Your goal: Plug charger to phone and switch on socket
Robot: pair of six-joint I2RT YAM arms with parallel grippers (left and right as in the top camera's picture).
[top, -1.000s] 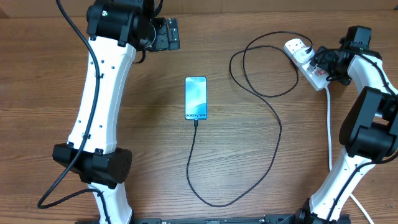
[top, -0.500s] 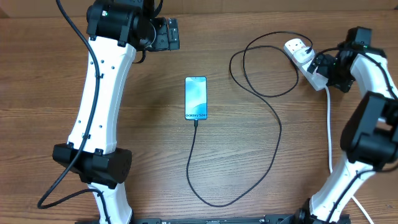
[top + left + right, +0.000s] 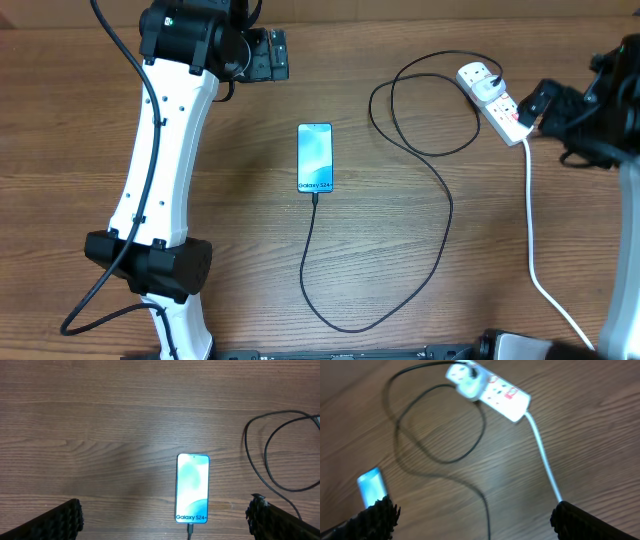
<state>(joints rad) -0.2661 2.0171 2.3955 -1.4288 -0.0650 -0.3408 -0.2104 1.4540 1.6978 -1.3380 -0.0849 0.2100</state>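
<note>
You work here at what looks like a robot lab bench. 2 white and black arms, the left arm [image 3: 165, 150] and the right arm [image 3: 612, 110], stand at a bare wooden table [image 3: 240, 260]. On it only a phone [image 3: 314, 157], a charger [image 3: 451, 210] and a socket [image 3: 495, 90] are laid out.

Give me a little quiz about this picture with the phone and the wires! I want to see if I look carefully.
1. True or false: the phone has a dark screen.
2. Where is the white plug of the charger? A: in the socket. B: on the phone. C: under the phone.
3. What does the right gripper hold?
Key: 1 false, the screen is lit. 2 A. 3 nothing; its jaws are open, off the socket.
</note>
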